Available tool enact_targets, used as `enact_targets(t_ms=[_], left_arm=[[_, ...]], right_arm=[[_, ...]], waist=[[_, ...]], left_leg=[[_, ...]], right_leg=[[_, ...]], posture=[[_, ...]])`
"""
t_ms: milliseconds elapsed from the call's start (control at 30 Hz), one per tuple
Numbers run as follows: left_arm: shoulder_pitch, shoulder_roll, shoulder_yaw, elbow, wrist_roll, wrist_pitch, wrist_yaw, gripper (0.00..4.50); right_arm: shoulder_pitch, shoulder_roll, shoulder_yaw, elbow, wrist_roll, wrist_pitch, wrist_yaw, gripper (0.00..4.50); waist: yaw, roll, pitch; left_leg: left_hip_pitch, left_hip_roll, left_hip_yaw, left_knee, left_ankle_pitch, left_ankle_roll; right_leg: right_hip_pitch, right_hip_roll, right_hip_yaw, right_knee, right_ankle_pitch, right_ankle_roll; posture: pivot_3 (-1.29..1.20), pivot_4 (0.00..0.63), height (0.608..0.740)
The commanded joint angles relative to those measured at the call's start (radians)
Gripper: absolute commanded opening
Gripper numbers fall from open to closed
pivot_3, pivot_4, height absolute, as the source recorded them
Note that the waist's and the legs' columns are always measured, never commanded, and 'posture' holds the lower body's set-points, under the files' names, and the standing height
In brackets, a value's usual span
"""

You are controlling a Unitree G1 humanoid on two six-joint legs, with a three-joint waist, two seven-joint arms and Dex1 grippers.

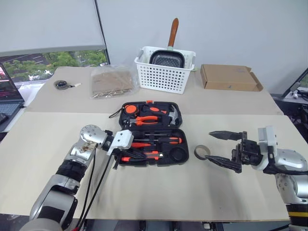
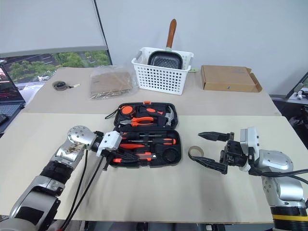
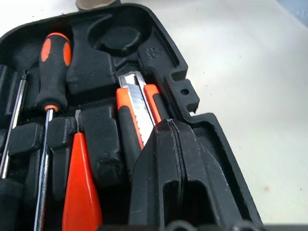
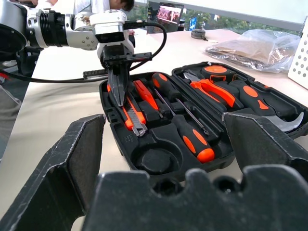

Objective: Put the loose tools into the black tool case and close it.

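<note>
Beige tabletop; open case [image 1: 150,134] at centre, tools seated in recesses. Left gripper [image 4: 119,91], fingers together, presses at the knife [image 3: 137,109] by the case's near-left edge. Right gripper [image 1: 222,148] gapes, idle. Advice: seat knife flush, withdraw, then fold lid.

The left pincer [image 3: 168,159] hides the utility knife's [image 3: 137,108] near end.

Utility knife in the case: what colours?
Orange and black with a steel blade strip; utility knife shows best in the left wrist view.
</note>
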Motion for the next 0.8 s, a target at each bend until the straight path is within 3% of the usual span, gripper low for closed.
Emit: enact_targets(t_ms=[33,433,800], left_arm=[[0.038,-0.022,-0.04,0.063,0.043,0.0,0.015,0.02],[0.035,-0.056,-0.051,0.185,0.089,-0.038,0.052,0.02],[0.034,-0.014,-0.096,0.146,0.17,-0.049,0.079,0.02]], right_arm=[[-0.001,-0.005,-0.027,-0.034,0.011,-0.005,-0.003,4.5],[-0.009,-0.006,-0.024,-0.027,0.01,-0.005,0.002,4.5],[-0.03,-0.004,-0.013,-0.009,0.005,-0.005,0.012,4.5]], waist=[[0.001,0.001,-0.001],[0.006,0.012,-0.009],[0.005,0.013,-0.01]], left_leg=[[0.0,0.0,0.0,0.0,0.0,0.0],[0.002,-0.001,0.0,0.001,-0.001,0.0],[0.005,-0.001,0.0,0.001,-0.004,-0.006]], right_leg=[[0.0,0.0,0.0,0.0,0.0,0.0],[0.003,-0.002,0.0,-0.001,-0.001,0.0],[0.003,-0.003,0.0,-0.002,-0.002,-0.001]], posture=[[0.0,0.15,0.7],[0.0,0.15,0.7],[0.0,0.15,0.7]])
